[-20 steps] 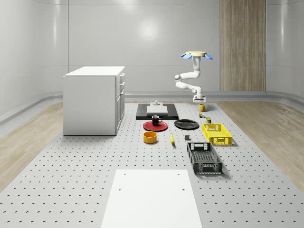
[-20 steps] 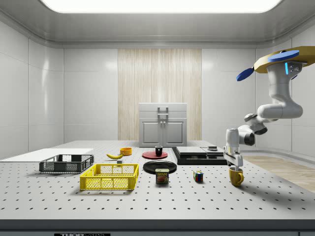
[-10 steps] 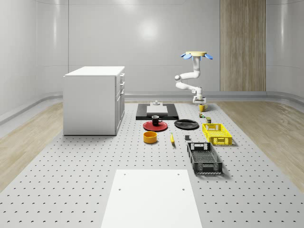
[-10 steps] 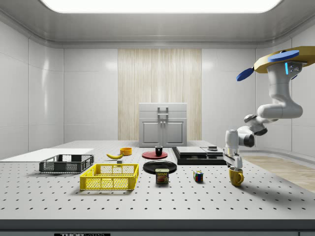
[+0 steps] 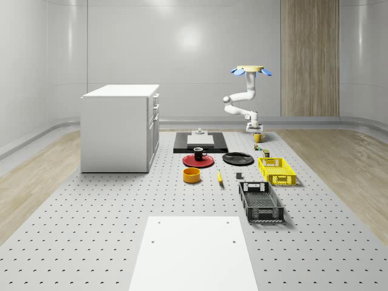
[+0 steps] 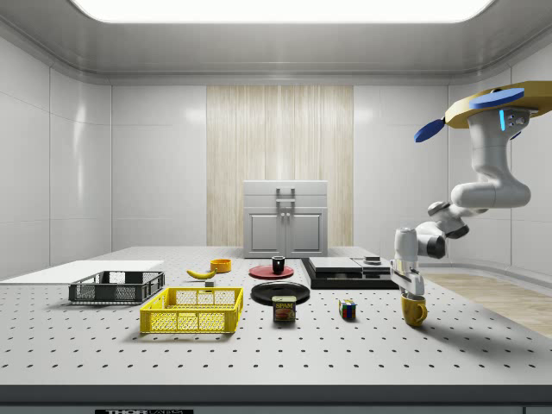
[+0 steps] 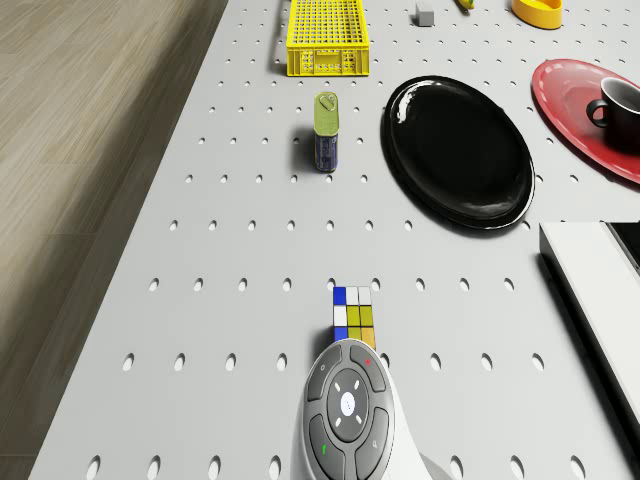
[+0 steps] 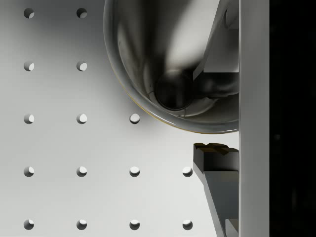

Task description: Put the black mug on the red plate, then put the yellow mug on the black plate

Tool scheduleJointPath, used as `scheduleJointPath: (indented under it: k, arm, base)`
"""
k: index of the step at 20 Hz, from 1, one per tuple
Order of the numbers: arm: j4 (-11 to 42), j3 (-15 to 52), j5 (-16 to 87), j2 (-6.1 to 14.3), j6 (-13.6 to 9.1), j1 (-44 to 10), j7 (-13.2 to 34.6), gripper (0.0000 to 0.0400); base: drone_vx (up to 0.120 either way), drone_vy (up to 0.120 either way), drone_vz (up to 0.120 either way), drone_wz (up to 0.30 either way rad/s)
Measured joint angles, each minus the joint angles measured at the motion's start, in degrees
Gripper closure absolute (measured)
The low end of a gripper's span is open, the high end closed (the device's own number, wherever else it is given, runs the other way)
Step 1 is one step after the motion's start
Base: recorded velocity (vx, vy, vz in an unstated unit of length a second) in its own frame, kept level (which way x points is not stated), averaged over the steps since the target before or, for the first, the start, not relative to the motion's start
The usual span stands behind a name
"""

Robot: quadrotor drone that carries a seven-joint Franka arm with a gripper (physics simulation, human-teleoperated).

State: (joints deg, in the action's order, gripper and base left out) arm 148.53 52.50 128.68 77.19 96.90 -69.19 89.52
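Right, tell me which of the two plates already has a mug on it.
The red plate: the black mug stands on it. The black plate beside it is bare, and the yellow mug sits on the table.

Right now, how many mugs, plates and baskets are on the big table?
Mugs: 2, black mug and yellow mug.
Plates: 2, red plate and black plate.
Baskets: 2, yellow basket and black basket.
Total: 6.

A simulated test lab: bare pale walls surround a perforated table point(image 5: 91, 230) bearing a white cabinet point(image 5: 119, 127).
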Motion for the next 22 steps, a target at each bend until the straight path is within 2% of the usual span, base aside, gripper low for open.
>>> scheduleJointPath:
  k: [6, 10, 15, 22]
  arm:
    - [0.8, 0.8, -0.6, 0.0, -0.8, 0.4, -0.1, 0.0286]
    - [2.2, 2.4, -2.1, 0.3, -2.1, 1.0, 0.0, 0.0289]
    - [3.1, 3.6, -3.1, 0.4, -2.9, 1.4, 0.0, 0.0290]
    - [3.5, 4.1, -3.6, 0.5, -3.3, 1.5, 0.1, 0.0290]
  base:
    - [0.000, 0.000, 0.000, 0.000]
    - [0.020, 0.000, 0.110, 0.000]
    - [0.120, -0.112, 0.120, 0.000]
    - [0.120, -0.120, 0.006, 0.000]
